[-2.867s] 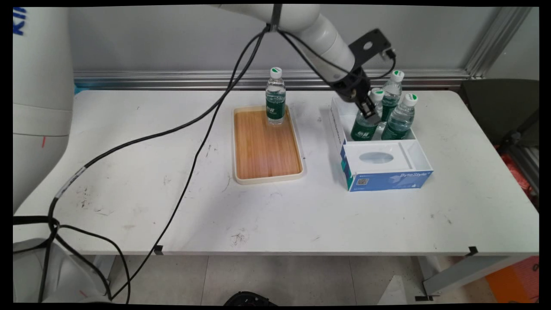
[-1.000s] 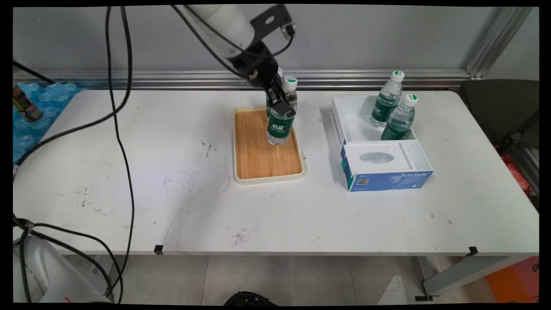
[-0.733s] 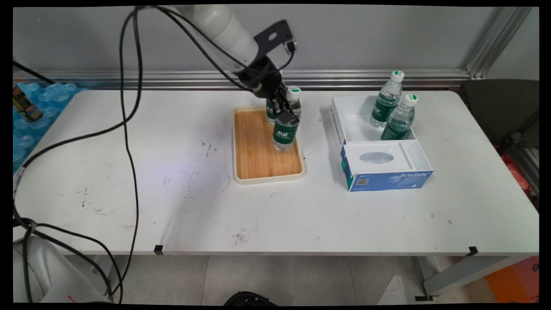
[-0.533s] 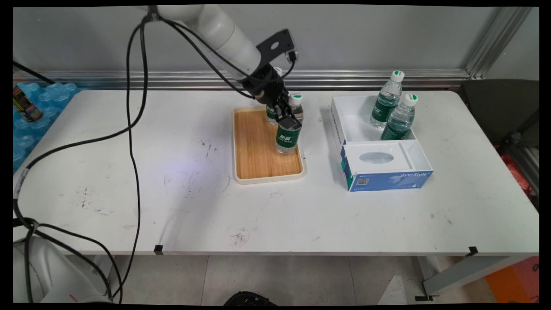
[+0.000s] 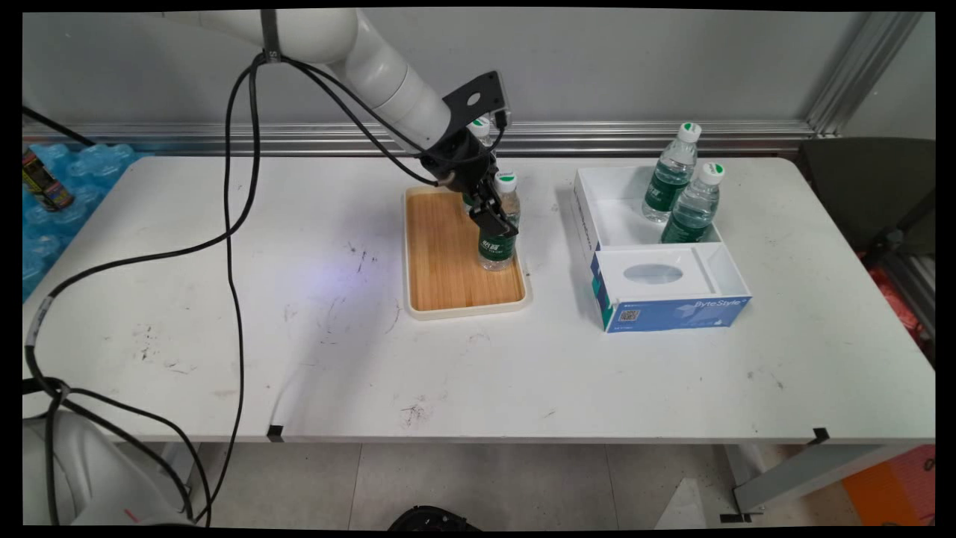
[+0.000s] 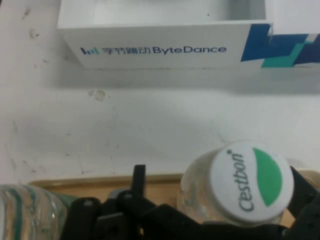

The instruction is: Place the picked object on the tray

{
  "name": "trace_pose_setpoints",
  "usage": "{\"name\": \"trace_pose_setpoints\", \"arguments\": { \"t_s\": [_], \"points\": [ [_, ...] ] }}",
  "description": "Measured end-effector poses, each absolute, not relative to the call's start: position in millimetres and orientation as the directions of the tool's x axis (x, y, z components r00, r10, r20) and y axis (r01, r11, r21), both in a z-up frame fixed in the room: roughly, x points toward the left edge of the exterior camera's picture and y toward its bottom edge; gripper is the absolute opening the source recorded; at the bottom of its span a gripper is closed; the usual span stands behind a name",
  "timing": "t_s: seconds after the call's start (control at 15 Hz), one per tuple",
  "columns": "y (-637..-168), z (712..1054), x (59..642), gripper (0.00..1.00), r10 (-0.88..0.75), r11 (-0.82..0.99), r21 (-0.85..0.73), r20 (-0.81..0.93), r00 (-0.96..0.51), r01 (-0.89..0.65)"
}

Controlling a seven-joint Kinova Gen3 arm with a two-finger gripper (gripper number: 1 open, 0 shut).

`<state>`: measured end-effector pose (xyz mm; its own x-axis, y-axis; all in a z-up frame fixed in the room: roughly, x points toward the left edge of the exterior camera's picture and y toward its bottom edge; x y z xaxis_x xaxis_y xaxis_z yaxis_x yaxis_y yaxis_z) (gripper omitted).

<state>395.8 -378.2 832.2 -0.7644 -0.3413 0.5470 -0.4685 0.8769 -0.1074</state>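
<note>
A white, scuffed table (image 5: 224, 299) stands against a grey wall with a metal rail along its foot. Beyond the table's left end lie blue water packs (image 5: 67, 172).

Near the middle of the table lies a wooden tray (image 5: 448, 261) with a pale rim. Two bottles stand on it: a far one (image 5: 478, 131), mostly hidden behind the arm, and a near one (image 5: 499, 243) at the tray's right side. The gripper (image 5: 493, 220) has its jaws open around the near bottle's body; its base seems to rest on the tray.

To the right stands a white box (image 5: 709, 280) with blue sides, lettered ByteDance in the hand view. Its far compartment holds two upright bottles (image 5: 683, 194), close together at its right.
</note>
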Motion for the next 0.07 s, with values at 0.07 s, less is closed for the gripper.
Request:
{"name": "trace_pose_setpoints", "arguments": {
  "t_s": [0.07],
  "points": [
    [-378.1,831.5,396.7,1.00,-0.339,0.878,-0.109,0.547,-0.766,-0.466]
  ]
}}
